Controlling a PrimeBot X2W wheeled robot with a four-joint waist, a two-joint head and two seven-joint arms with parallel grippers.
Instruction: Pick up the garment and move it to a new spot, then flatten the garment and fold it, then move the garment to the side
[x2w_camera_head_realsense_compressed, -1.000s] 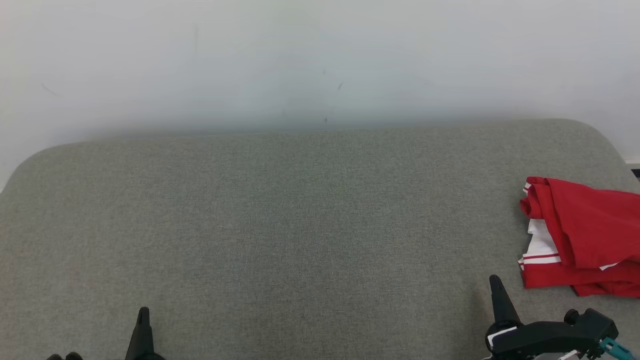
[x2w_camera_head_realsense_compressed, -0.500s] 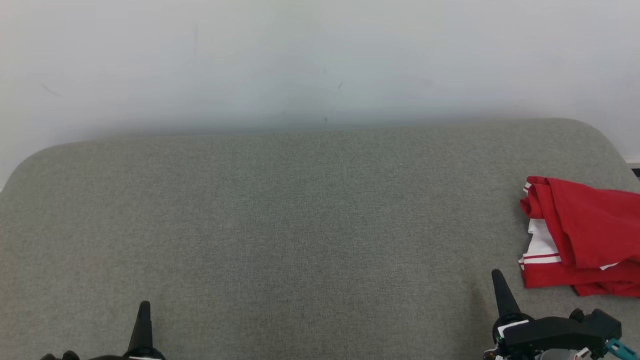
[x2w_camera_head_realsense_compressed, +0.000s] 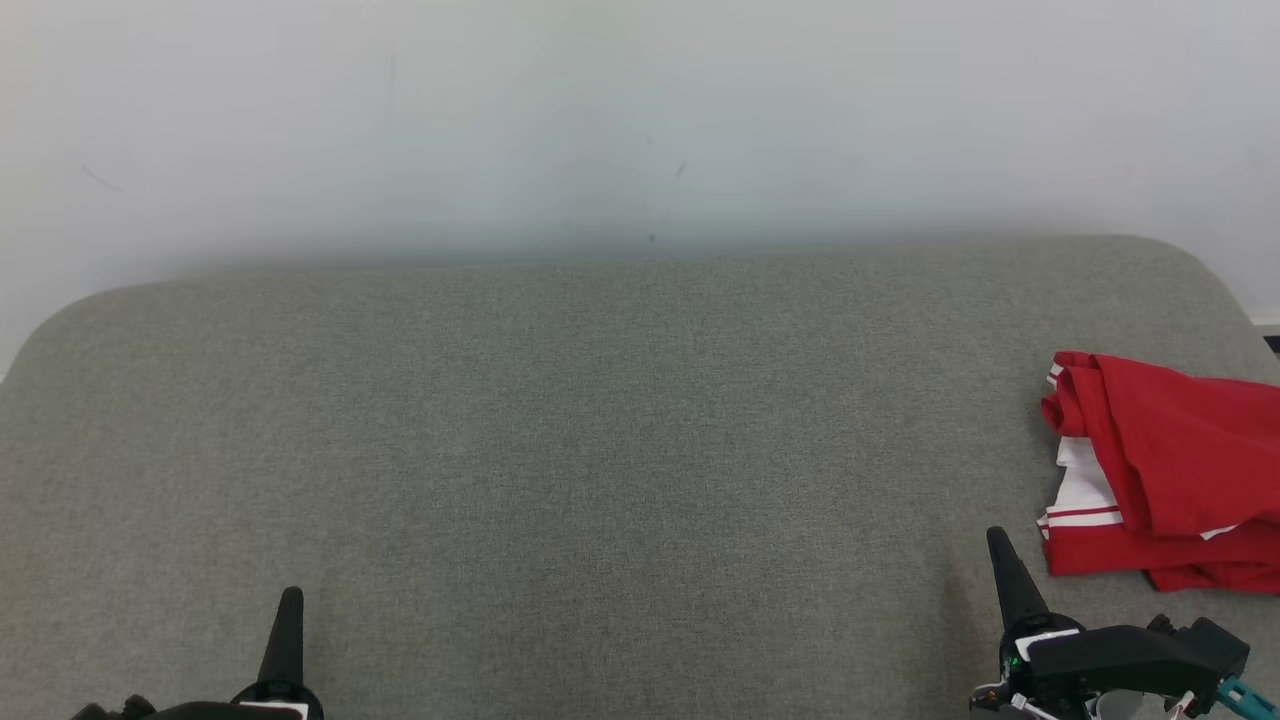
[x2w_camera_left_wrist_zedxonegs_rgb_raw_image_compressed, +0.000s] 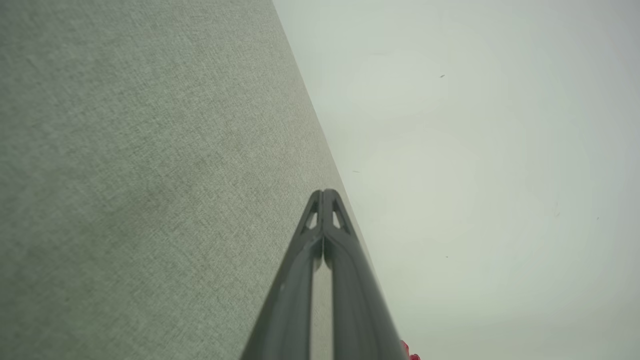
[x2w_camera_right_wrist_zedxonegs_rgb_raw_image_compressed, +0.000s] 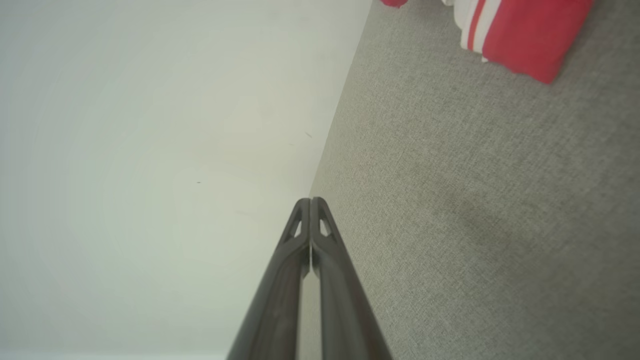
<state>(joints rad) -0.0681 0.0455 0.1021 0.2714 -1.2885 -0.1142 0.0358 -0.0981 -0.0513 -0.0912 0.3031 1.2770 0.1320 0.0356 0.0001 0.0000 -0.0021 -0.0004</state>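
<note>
Support: a wide grey woven-fabric cushion (x2w_camera_head_realsense_compressed: 600, 450) with rounded far corners, set against a plain white wall (x2w_camera_head_realsense_compressed: 640, 120).
Garment: the red cloth garment with white stripes (x2w_camera_head_realsense_compressed: 1170, 480) lies in a rumpled, folded heap at the cushion's right edge; the head view's border cuts part of it off.
Left arm: the left gripper (x2w_camera_head_realsense_compressed: 290, 600) is over the cushion's near edge towards the left corner, fingers pressed together on nothing, well apart from the garment.
Right arm: the right gripper (x2w_camera_head_realsense_compressed: 998, 540) is over the near edge towards the right corner, fingers pressed together and empty, near the garment but apart from it.
</note>
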